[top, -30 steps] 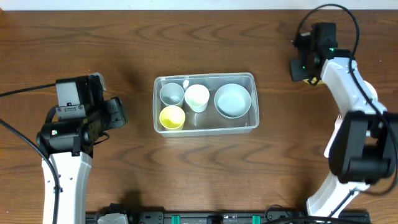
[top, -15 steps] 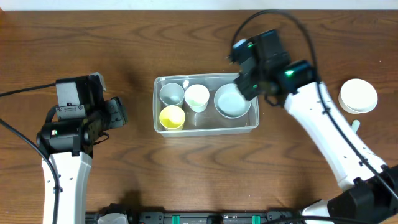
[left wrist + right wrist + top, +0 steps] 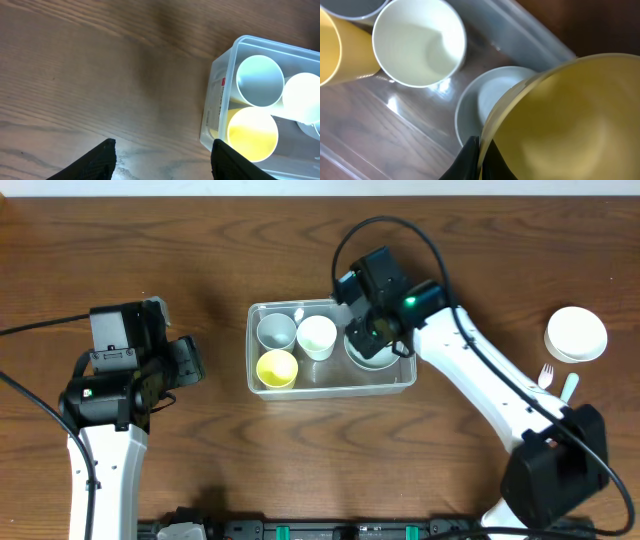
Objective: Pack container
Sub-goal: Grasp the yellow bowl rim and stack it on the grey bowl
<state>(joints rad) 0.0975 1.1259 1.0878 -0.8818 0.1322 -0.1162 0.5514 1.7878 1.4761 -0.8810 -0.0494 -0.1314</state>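
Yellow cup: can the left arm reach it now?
Probably yes: the open left gripper is beside the container, the yellow cup stands at that end, and the right gripper holds a bowl over the other end.

- This is a robotics lab bench: two white-and-black robot arms, the left arm (image 3: 100, 440) and the right arm (image 3: 480, 380), stand at the near edge of a wood-grain table (image 3: 200, 240).
- Black cables (image 3: 30, 328) trail across the tabletop to the arms.
- A black mounting rail (image 3: 350, 531) with green fittings lines the near edge.
- Plain plastic tableware is laid out: a clear container (image 3: 330, 387) holding cups (image 3: 318, 338), and a white bowl (image 3: 577, 333) apart.
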